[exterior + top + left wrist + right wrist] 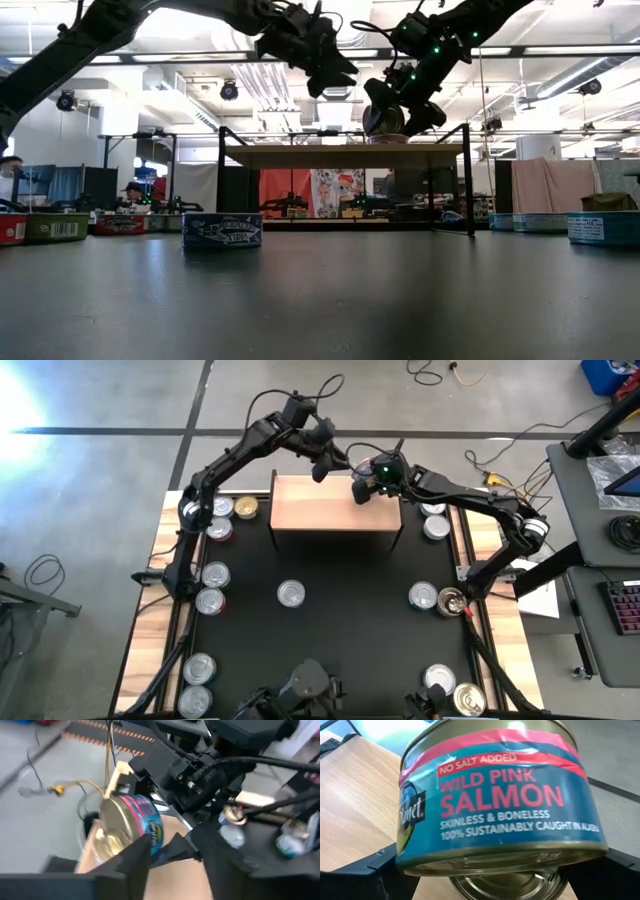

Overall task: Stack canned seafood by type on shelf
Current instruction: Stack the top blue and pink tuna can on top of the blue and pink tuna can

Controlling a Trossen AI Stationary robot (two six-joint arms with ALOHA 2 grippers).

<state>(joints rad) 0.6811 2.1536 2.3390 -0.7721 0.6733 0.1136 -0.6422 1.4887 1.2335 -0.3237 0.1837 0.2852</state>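
One camera hangs above and looks straight down on the whole black mat [330, 640], both arms and the shelf [336, 503] at the far edge. A second camera sits at the level of the table top and looks flat across the mat into the room behind; the shelf stands far from it, and both arms come in from above. Each wrist camera looks forward past its own fingers. The right one is very close to a salmon tin [500, 805], which fills nearly its whole picture. The left one sees the same tin, I think, from farther off, with the right gripper [165, 840] around it.
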